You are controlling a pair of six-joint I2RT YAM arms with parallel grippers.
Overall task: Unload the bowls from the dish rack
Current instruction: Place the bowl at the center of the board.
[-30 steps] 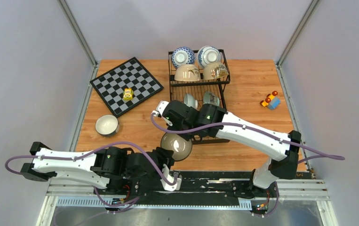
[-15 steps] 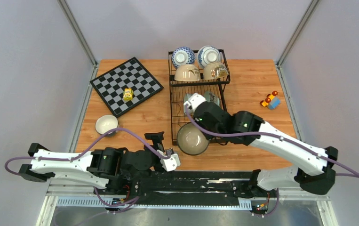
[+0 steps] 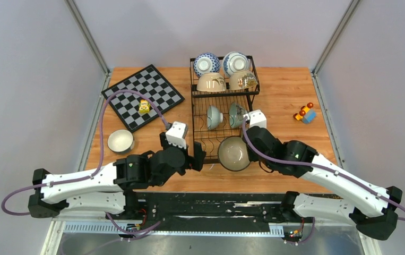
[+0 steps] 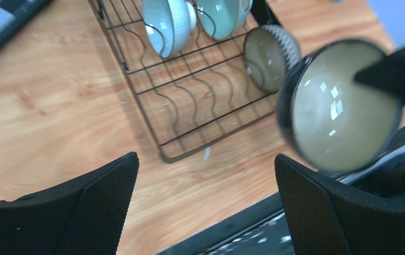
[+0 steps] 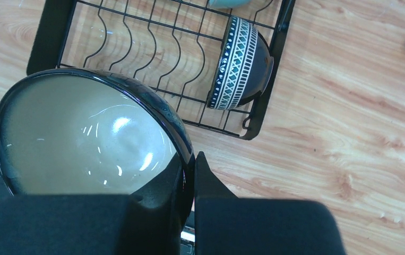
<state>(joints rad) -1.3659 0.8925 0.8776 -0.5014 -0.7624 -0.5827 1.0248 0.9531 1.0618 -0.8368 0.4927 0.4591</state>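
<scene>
The black wire dish rack (image 3: 224, 98) stands at the table's back middle. Its upper basket holds two blue-and-white bowls (image 3: 206, 64) and two beige bowls (image 3: 210, 82). The lower tray (image 4: 189, 106) holds two pale teal bowls (image 3: 214, 117) and a dark patterned bowl (image 5: 240, 64). My right gripper (image 5: 192, 175) is shut on the rim of a dark-glazed bowl (image 3: 234, 153) with a beige inside, held tilted over the tray's front edge. My left gripper (image 3: 195, 158) is open and empty, just left of that bowl (image 4: 341, 106), near the tray's front left corner.
A light bowl with a dark rim (image 3: 120, 141) sits on the table at the left. A checkerboard (image 3: 152, 87) with a small yellow toy (image 3: 144, 106) lies at the back left. A small colourful toy (image 3: 305, 113) sits at the right.
My right gripper has carried the dark-glazed bowl to the right, from beside the left gripper to the tray's front edge. My left arm has swung up and forward toward the rack.
</scene>
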